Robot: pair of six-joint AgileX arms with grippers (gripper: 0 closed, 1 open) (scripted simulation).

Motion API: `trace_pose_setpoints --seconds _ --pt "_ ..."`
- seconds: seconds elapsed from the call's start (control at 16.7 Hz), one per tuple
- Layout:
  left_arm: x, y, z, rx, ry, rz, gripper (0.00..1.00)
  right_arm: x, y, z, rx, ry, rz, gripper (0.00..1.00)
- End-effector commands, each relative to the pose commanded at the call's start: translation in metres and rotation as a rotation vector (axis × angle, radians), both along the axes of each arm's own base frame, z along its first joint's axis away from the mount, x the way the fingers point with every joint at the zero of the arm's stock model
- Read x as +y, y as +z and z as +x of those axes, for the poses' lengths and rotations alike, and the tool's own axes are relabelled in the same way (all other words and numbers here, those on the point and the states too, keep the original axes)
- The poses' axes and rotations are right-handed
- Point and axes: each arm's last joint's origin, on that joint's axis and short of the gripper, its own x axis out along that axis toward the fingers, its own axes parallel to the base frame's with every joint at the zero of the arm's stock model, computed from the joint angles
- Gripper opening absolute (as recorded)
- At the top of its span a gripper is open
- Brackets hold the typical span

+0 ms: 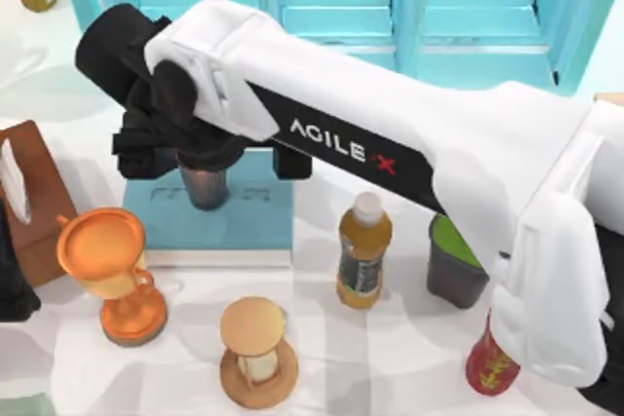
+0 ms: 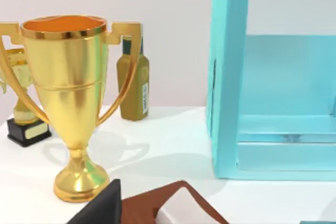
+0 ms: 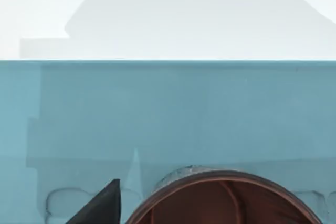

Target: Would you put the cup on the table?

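The cup (image 1: 203,185), a small dark reddish-brown tumbler, stands upright on the flat teal slab (image 1: 249,216) left of the table's middle. My right arm reaches across from the right side, and my right gripper (image 1: 200,165) hangs directly over the cup, open, with its fingers down around the rim. The right wrist view has the cup's round rim (image 3: 220,198) very close, with one dark fingertip (image 3: 102,205) just beside it. The white table (image 1: 322,358) lies all around the slab. My left gripper (image 1: 12,284) is parked at the left edge, open.
An orange goblet (image 1: 102,250) and a brown box (image 1: 29,197) stand left of the slab. A tan hourglass (image 1: 255,343) sits in front. A yellow bottle (image 1: 364,252), a dark bin (image 1: 453,265) and a red bottle (image 1: 490,362) are to the right. A teal cabinet (image 1: 390,7) lines the back.
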Motion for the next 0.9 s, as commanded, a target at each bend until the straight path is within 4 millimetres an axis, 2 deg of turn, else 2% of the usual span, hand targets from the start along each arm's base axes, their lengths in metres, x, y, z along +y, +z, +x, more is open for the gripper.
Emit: trace_pose_setpoints --seconds 0.78,0.9 --pt "0.0000 0.0000 0.0000 0.000 0.000 0.000 1.00 0.0000 0.0000 0.0000 0.000 0.000 0.000 0.02" --pt "0.0000 0.0000 0.0000 0.000 0.000 0.000 1.00 0.0000 0.0000 0.0000 0.000 0.000 0.000 0.00"
